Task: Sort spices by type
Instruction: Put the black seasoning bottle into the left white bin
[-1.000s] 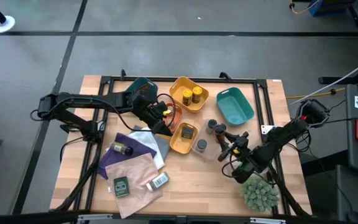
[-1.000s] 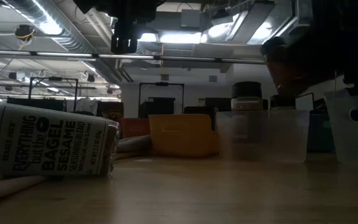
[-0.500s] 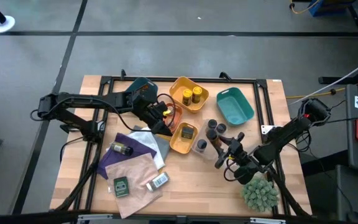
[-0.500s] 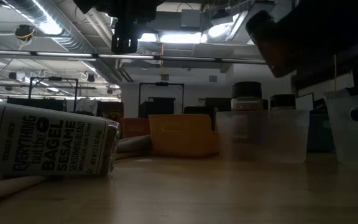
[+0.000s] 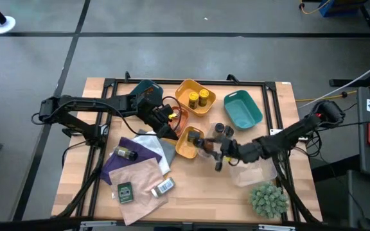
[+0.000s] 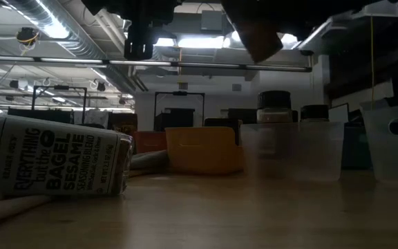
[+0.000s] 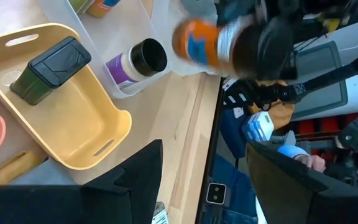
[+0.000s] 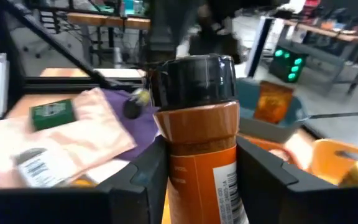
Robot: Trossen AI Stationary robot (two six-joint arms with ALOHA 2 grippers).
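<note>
My right gripper (image 5: 214, 153) reaches in from the table's right and is shut on an amber-orange jar (image 8: 201, 155) with a dark lid. It holds the jar above the table beside the near yellow tray (image 5: 184, 149); the jar (image 6: 258, 34) shows high up in the low view. My left gripper (image 5: 166, 122) hangs open over the left side of that tray, with nothing between its fingers. A dark green jar (image 7: 50, 70) stands upright in the tray. Two yellow jars (image 5: 198, 97) stand in the far yellow tray. A purple-labelled jar (image 7: 138, 61) stands upright in a clear tray. My right gripper pinches the amber-orange jar's body (image 8: 173, 177) between its two fingers, just below the dark lid (image 8: 194, 81). The fingers (image 8: 263, 180) come nearly level from the table's right, one on each side of the jar. The jar is lifted clear of the table.
A teal tray (image 5: 243, 110) sits at the back right, with dark-lidded jars (image 5: 222, 131) in front of it. A clear tray (image 5: 255, 172) and a green spiky plant (image 5: 268, 200) are at the near right. Purple and pink cloths (image 5: 140, 176) at the near left carry several jars and packets.
My right gripper has risen and gone toward the table's left edge with the amber-orange jar. It has come from beside the plant to the near yellow tray, and its wrist has rolled and tipped up on the way. The jar stays clear of the table.
</note>
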